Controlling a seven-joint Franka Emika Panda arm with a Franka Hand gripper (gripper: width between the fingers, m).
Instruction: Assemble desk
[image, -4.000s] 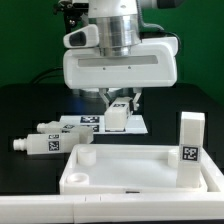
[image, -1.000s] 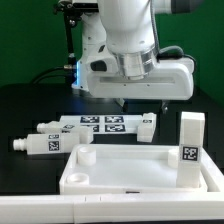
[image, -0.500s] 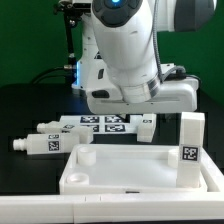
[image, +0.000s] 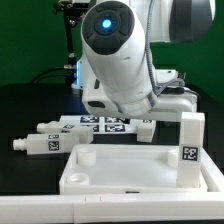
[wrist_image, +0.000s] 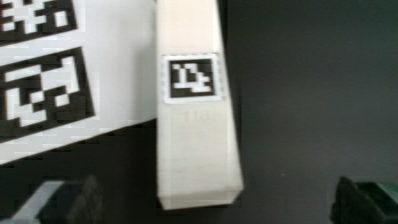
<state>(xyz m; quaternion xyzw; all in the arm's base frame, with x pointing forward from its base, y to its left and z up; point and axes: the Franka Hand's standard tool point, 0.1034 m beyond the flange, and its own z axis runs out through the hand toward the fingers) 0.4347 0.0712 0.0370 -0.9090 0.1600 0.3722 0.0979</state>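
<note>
Though barely begun, counts one leg in four as done. Nearest, tabletop (image: 140, 172), with upright leg (image: 188, 148) standing in its corner at three o'clock, fitted by the look of it. Beyond, at nine o'clock, nearer loose leg (image: 40, 145) lying flat, farther loose leg (image: 55, 127) just behind. Farthest, at twelve, fourth leg (image: 143, 127) lying along the marker board (image: 100, 122) edge. Pincer (wrist_image: 205, 200) spread wide astride its end, gripping nothing — three legs left.
</note>
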